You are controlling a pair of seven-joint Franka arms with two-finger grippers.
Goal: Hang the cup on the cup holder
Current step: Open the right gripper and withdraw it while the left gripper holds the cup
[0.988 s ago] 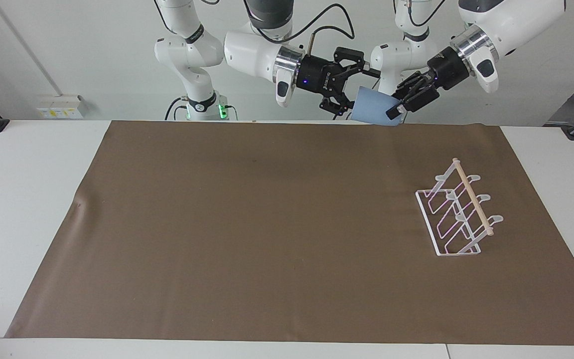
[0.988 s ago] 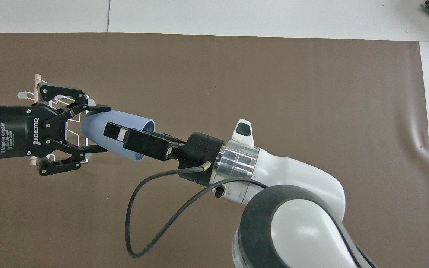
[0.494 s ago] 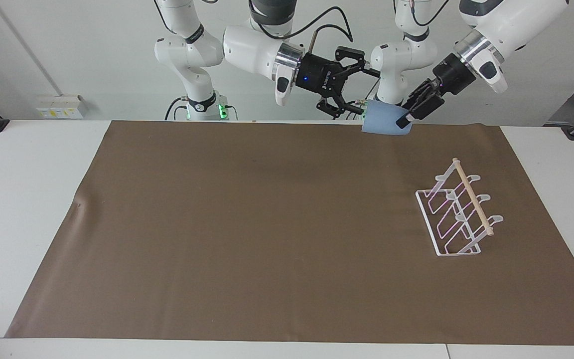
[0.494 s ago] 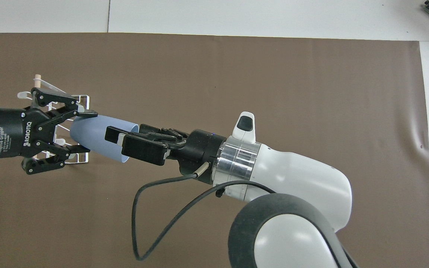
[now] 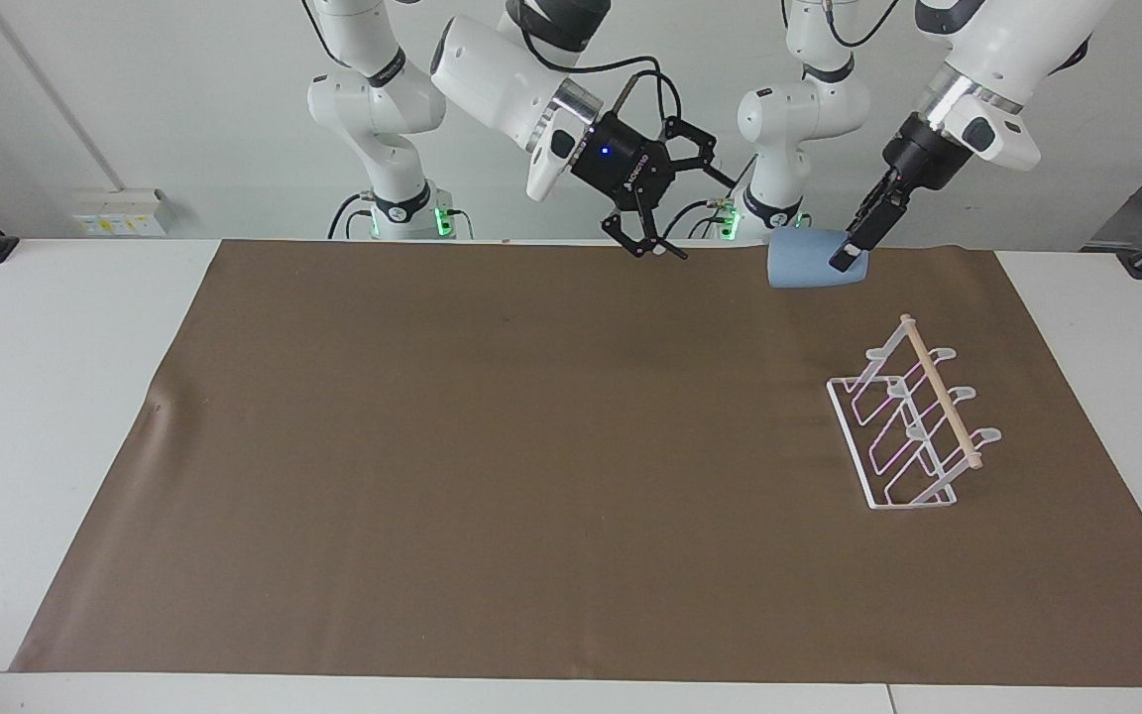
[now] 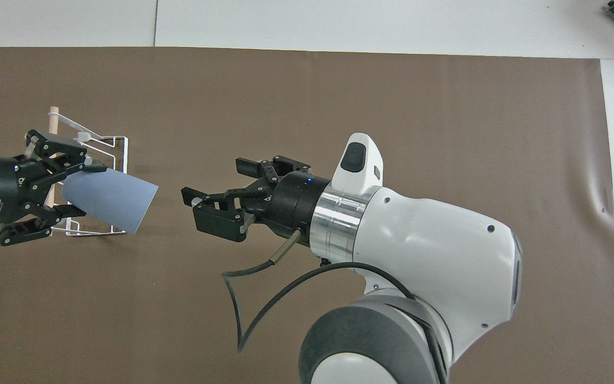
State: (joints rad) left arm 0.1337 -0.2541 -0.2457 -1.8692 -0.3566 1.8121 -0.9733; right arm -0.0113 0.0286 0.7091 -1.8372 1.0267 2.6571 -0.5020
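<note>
Cup: the small light blue plastic tumbler [image 5: 813, 270] is hanging tilted in the air over the white wire cup holder [image 5: 913, 428] on the brown-covered table [image 5: 492, 446].
Left gripper [image 5: 846, 255]: jaws closed on the tumbler's base end.
Right gripper [image 5: 658, 248]: jaws spread wide, gripping nothing, drawing back from the tumbler above the table.
Handling: probably light, stiff and slick; gripping near the narrow base is leaving the mouth free for a prong.

robot lab: two arms [image 5: 492, 69], brown-covered table [image 5: 56, 327]

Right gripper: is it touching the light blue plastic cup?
Apart. The overhead view shows bare brown mat between the open right gripper and the light blue plastic cup, which the left gripper holds.
</note>
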